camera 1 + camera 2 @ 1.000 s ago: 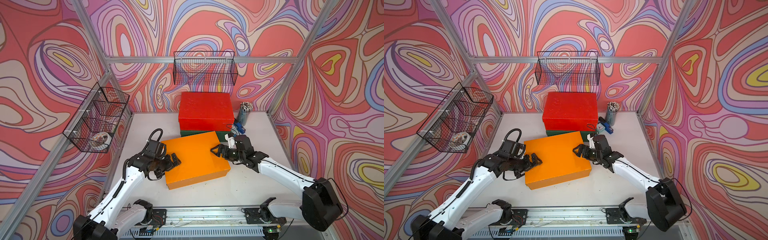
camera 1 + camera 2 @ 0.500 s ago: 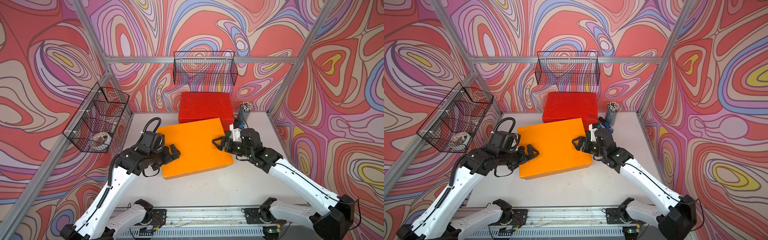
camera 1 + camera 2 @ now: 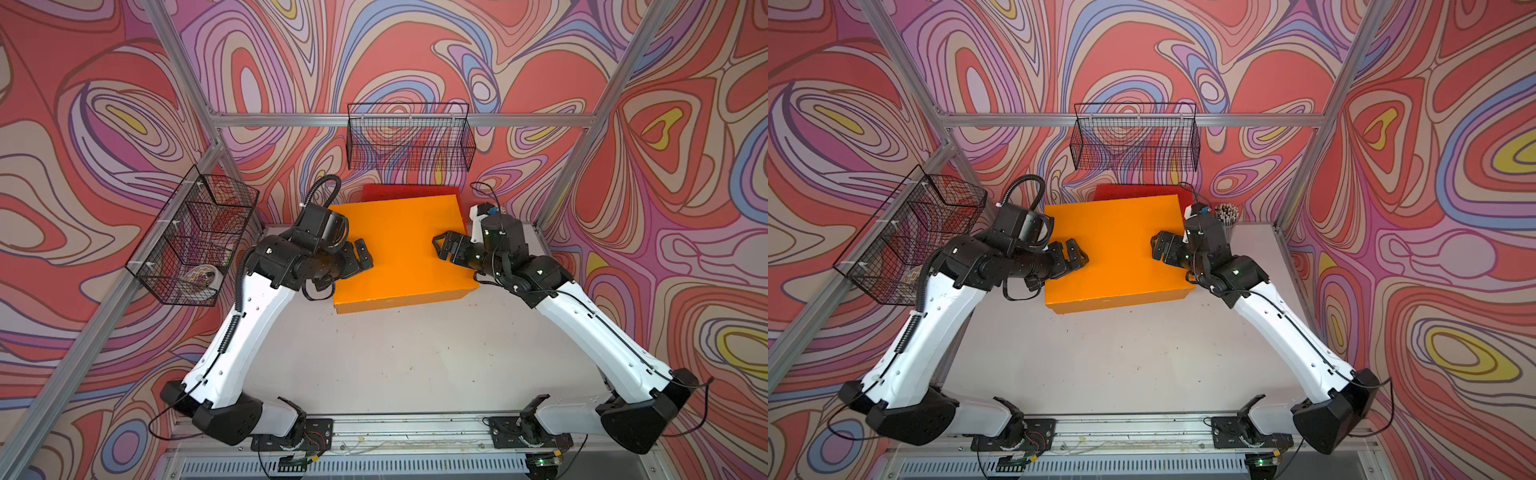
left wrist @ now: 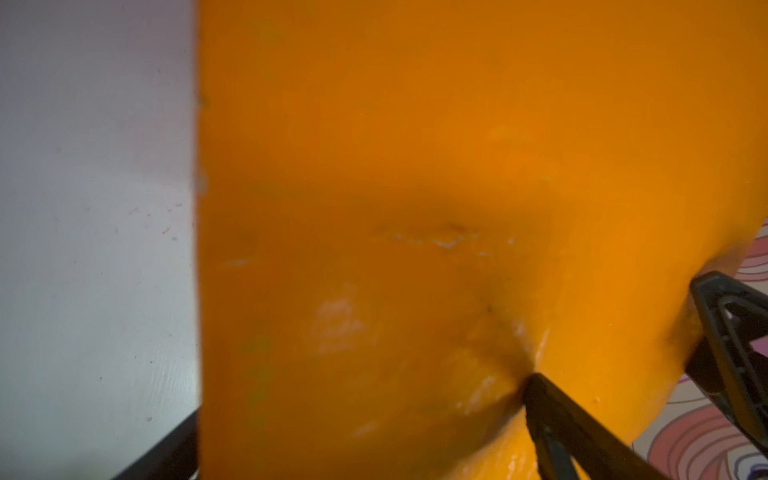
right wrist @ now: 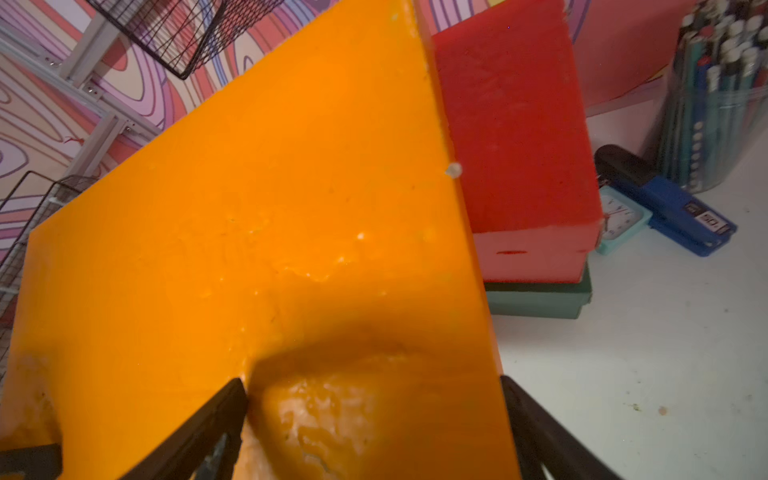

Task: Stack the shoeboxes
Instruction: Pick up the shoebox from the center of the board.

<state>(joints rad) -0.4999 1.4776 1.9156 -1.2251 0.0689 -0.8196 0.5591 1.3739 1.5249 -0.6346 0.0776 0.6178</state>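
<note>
The left gripper (image 3: pixel 360 258) has its jaws spread wide and clamped onto one short end of the orange shoebox (image 3: pixel 405 249), and the right gripper (image 3: pixel 441 247) grips the opposite short end the same way, so the two arms carry the box between them. From where I stand it looks lifted clear of the table (image 3: pixel 395 357) and slightly tilted, toward the far edge. Just behind it, against the back wall, the red shoebox (image 5: pixel 513 137) sits squarely on the dark green shoebox (image 5: pixel 540 302); in both top views only a strip of red shows past the orange lid. So I'd judge two of the three boxes stacked, with the orange one in the air and not yet set down on the red top: carrying it over, lining it up and letting go are what remain. Near the far right corner of the table stand a clear cup of pencils (image 5: pixel 715 108), a blue and black stapler (image 5: pixel 675 205) and a small teal clock (image 5: pixel 623 220). The boxes carry no brand or lettering; the stapler bears a small label that may read "50", though I can't be sure.
</note>
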